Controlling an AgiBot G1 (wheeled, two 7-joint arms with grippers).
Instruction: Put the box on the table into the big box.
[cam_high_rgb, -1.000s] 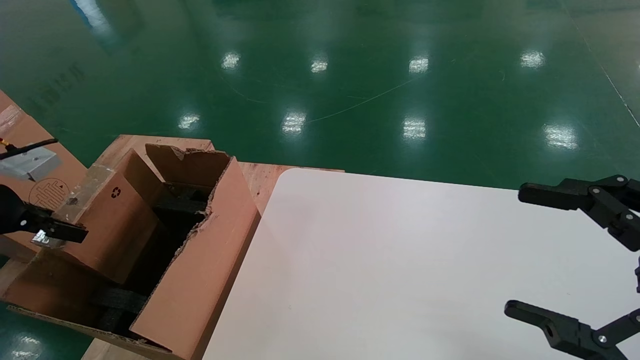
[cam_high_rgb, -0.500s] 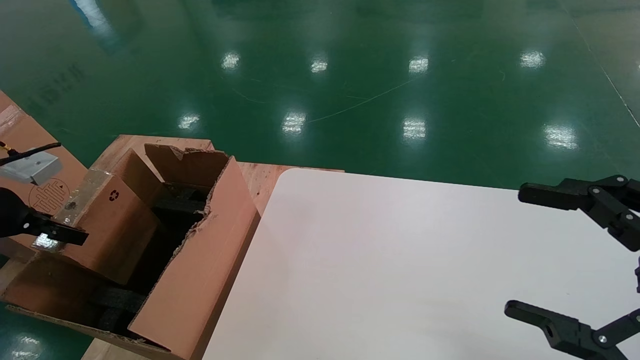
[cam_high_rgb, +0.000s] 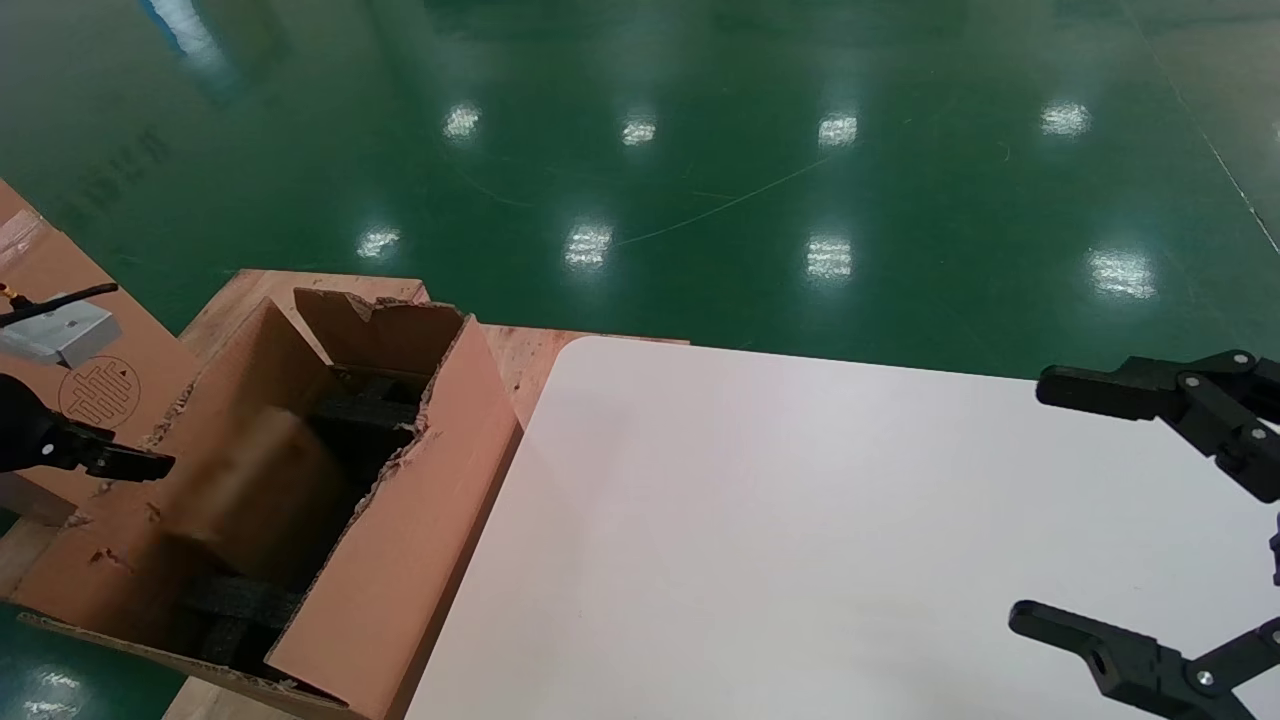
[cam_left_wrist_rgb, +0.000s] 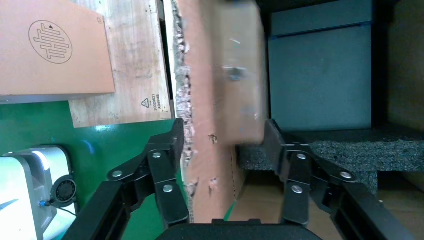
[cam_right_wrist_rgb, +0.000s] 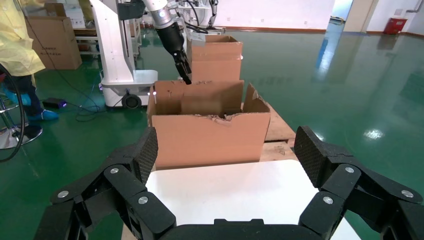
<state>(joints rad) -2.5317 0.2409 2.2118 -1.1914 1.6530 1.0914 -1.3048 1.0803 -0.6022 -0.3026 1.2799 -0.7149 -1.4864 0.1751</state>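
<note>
At the far left our left pincer (cam_high_rgb: 120, 462) hangs over the outer wall of the big box (cam_high_rgb: 400, 540), its fingers spread apart and clamped on nothing; in the left wrist view one finger (cam_left_wrist_rgb: 170, 165) sits outside that torn wall and the other finger (cam_left_wrist_rgb: 285, 165) inside the carton; between them and just beyond the tips we see the box (cam_left_wrist_rgb: 235, 75), a blurred brown shape free of both fingers; in the head view the box (cam_high_rgb: 255, 480) shows as a smear inside the big box, below and just right of the pincer, with a black foam strip (cam_high_rgb: 240, 600) under it; whether it already rests on the foam we cannot tell; past the pincer on its outer side lies a flat carton (cam_high_rgb: 100, 390) with a round maze logo, and wooden boards (cam_high_rgb: 510, 355) show under the big box; right of the big box, touching its long side, spreads the table (cam_high_rgb: 780, 520); at the far right our right pincer (cam_high_rgb: 1100, 510) is parked over the table's right part, fingers wide apart and holding nothing; in its wrist view the big box (cam_right_wrist_rgb: 210, 135) stands just beyond the table's edge, well away from the tips.
</note>
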